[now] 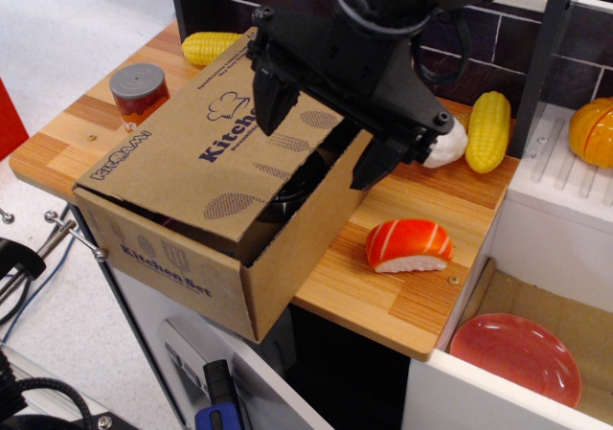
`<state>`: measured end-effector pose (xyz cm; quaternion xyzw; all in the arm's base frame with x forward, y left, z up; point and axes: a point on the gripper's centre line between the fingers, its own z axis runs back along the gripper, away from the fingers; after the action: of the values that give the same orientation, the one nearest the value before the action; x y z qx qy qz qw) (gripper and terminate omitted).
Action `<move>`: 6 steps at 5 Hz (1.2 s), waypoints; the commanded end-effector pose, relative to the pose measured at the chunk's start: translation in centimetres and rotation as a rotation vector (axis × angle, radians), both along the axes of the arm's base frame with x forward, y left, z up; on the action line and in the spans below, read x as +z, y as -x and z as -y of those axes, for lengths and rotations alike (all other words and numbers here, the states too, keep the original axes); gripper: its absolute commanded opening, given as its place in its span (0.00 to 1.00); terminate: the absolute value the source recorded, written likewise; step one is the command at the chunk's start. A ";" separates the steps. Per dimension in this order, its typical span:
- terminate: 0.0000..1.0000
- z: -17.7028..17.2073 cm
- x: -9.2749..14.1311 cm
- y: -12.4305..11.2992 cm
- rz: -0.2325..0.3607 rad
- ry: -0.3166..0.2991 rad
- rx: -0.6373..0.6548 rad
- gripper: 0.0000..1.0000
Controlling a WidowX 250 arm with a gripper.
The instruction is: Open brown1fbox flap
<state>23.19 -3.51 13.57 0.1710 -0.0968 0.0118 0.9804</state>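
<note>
The brown1fbox [192, 277] is a large brown cardboard box with dark blue "Kitchen Set" print, standing at the front left of the wooden counter [421, 296] and overhanging its edge. The flap [220, 152] with "Kitchen" lettering and a chef-hat logo lies over the top, tilted, with a dark gap showing at its right edge. My black gripper [321, 133] hangs over the flap's far right edge with its fingers spread wide, one finger [271, 100] above the flap and the other finger [375, 162] past the box's right side. It holds nothing.
A salmon sushi toy [409, 245] lies right of the box. A corn cob [488, 130] and a white toy [448, 146] sit behind it, another corn cob [211, 46] at the back left, a grey-lidded can [139, 92] left of the box. A red plate [517, 355] lies in the lower right bin.
</note>
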 end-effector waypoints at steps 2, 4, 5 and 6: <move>0.00 -0.8 -1.0 0.5 0.012 -0.020 -0.015 1.00; 0.00 -3.5 -2.4 1.0 0.043 -0.150 -0.051 1.00; 0.00 -4.5 -3.0 1.0 0.039 -0.171 -0.064 1.00; 0.00 -4.9 -3.5 0.9 0.050 -0.190 -0.075 1.00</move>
<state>21.99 1.33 9.75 0.2662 -0.1207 -0.0333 0.9557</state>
